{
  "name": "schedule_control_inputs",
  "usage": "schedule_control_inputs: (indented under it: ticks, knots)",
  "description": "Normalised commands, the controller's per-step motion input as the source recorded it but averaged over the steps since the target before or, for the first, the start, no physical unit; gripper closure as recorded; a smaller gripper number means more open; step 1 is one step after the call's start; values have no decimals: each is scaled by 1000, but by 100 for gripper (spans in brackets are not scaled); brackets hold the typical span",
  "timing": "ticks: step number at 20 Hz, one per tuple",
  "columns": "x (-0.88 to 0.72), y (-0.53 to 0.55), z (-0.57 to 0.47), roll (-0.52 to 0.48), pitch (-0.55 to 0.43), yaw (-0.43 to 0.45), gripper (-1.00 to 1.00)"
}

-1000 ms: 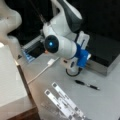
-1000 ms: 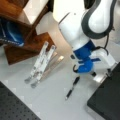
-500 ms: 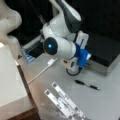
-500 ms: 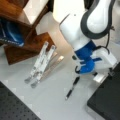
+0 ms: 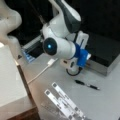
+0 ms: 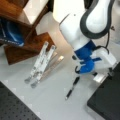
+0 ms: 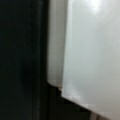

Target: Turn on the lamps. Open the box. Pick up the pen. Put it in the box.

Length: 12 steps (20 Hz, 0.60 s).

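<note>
The gripper (image 5: 87, 62) sat low at the front edge of the box (image 5: 105, 53), by the silver-grey side wall, at the end of the blue wrist section; in a front view it showed as a pale block (image 6: 101, 77) just off the black lid's corner (image 6: 107, 100). Whether its jaws stood apart or together could not be told, as the arm's body covered them. The wrist view gave only a dark surface beside a pale panel, with no fingers distinguishable.

The box was closed, its black lid lying flat.

The pen (image 5: 87, 85) lay on the grey table (image 5: 105, 100), near the gripper but clear of it, towards a front view's bottom. In a front view it lay slanted (image 6: 72, 87) just below the blue wrist, not touching the box.

Further out, long flat white bars (image 5: 65, 102) lay together on the table, well apart from the pen. A white cable (image 5: 42, 71) ran across the table behind the arm.
</note>
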Motion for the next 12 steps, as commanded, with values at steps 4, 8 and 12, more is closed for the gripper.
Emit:
schedule_control_inputs:
  ticks: [4, 8, 12]
  knots:
    - [73, -78, -149, 194, -79, -86, 100]
    - [92, -71, -151, 172, -83, -68, 100]
    - [93, -74, -106, 152, -79, -45, 100]
